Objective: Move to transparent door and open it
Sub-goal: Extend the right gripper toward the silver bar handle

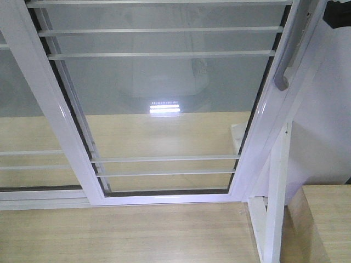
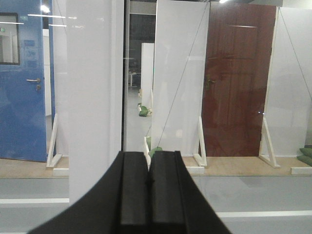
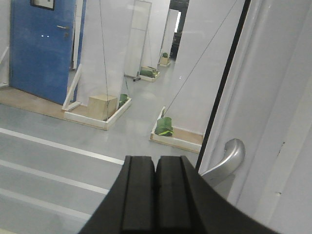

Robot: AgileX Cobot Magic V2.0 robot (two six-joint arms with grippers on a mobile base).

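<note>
The transparent door (image 1: 164, 109) fills the front view: clear glass with thin white bars in a white frame. Its curved grey pull handle (image 1: 283, 76) runs down the right stile. In the right wrist view the same handle (image 3: 229, 156) curves out from the white stile just right of my right gripper (image 3: 156, 158), whose black fingers are pressed together with nothing between them. My left gripper (image 2: 148, 155) is also shut and holds nothing; it faces the glass beside a white upright (image 2: 95, 97).
A second barred glass panel (image 1: 22, 137) overlaps at the left. A white frame post (image 1: 277, 203) stands at the right, with a wooden ledge (image 1: 329, 219) beyond. Wooden floor (image 1: 120, 235) lies below. Through the glass show a blue door (image 2: 22, 83) and a brown door (image 2: 239, 78).
</note>
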